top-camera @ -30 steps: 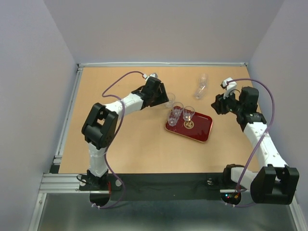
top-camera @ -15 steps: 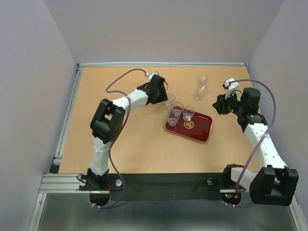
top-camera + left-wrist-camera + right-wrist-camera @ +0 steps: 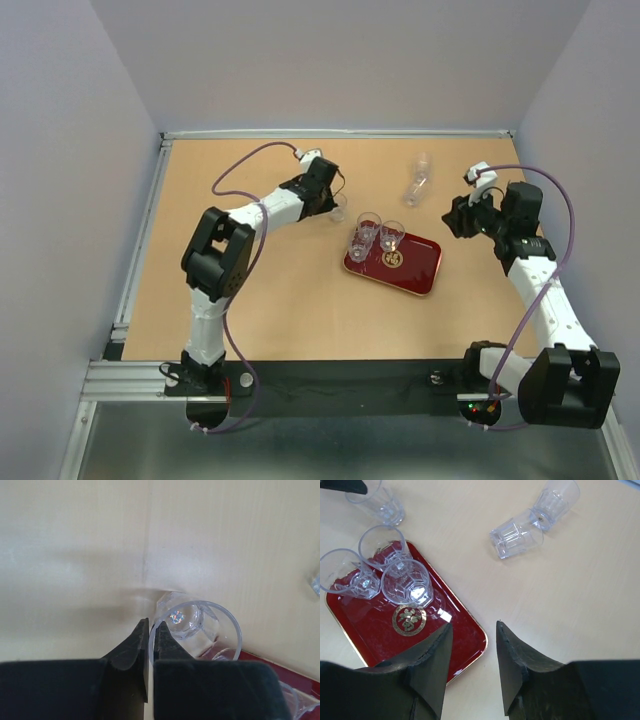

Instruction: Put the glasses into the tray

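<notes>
The dark red tray (image 3: 420, 268) (image 3: 462, 639) lies right of centre, with three upright clear glasses (image 3: 368, 232) (image 3: 404, 583) clustered at its left end. Just off the tray's far left corner stands another glass (image 3: 341, 211) (image 3: 196, 626) (image 3: 378, 501). My left gripper (image 3: 332, 205) (image 3: 151, 626) is shut on this glass's rim, one finger inside and one outside. Two more glasses (image 3: 417, 181) (image 3: 518, 534) lie on their sides end to end at the back. My right gripper (image 3: 456, 216) (image 3: 473, 627) hovers open and holds nothing, right of the tray.
The tan tabletop (image 3: 260, 290) is bounded by a metal rail (image 3: 140, 240) on the left and grey walls behind and at the sides. The tray's corner (image 3: 280, 669) and another glass's rim (image 3: 296, 699) show low in the left wrist view.
My left gripper has closed onto the rim of the glass beside the tray, and the glass has shifted slightly left. The left elbow has swung. The right arm has not moved.
</notes>
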Controlling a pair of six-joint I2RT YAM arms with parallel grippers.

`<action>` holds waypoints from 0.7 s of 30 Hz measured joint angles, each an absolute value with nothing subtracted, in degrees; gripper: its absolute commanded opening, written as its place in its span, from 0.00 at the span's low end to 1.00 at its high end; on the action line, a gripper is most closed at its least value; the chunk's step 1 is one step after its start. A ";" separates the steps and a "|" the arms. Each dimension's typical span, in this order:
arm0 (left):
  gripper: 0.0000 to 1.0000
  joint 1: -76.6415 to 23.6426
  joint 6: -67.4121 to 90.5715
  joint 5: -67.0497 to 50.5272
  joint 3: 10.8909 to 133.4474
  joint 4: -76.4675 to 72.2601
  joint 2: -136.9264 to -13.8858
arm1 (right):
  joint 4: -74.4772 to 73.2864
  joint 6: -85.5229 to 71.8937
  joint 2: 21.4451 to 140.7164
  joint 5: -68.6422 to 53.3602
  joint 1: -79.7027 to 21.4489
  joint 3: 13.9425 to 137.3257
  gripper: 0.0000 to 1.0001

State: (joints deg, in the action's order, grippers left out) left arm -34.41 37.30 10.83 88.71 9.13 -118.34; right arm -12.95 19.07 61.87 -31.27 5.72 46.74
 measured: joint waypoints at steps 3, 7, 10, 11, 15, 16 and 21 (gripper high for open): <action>0.00 -34.17 34.24 13.28 82.67 8.71 -113.08 | -12.95 19.07 61.87 -31.66 5.93 46.74 0.46; 0.00 -33.80 28.10 13.28 75.16 6.68 -103.26 | -12.84 19.11 61.84 -32.18 6.02 46.74 0.46; 0.00 -33.65 22.81 12.14 70.00 4.27 -93.82 | -12.75 19.11 61.82 -32.60 6.04 46.65 0.46; 0.00 -33.67 20.58 11.60 68.99 3.46 -90.94 | -12.78 19.11 61.82 -32.75 6.04 46.59 0.46; 0.00 -33.69 15.03 8.71 66.26 1.48 -83.74 | -12.86 19.25 61.78 -33.28 6.04 46.00 0.46; 0.00 -33.71 14.26 7.90 65.71 1.32 -82.76 | -12.78 19.29 61.78 -33.30 6.04 46.00 0.46; 0.00 -35.03 10.22 3.86 61.56 1.04 -78.89 | -12.75 19.35 61.71 -33.47 6.04 46.00 0.46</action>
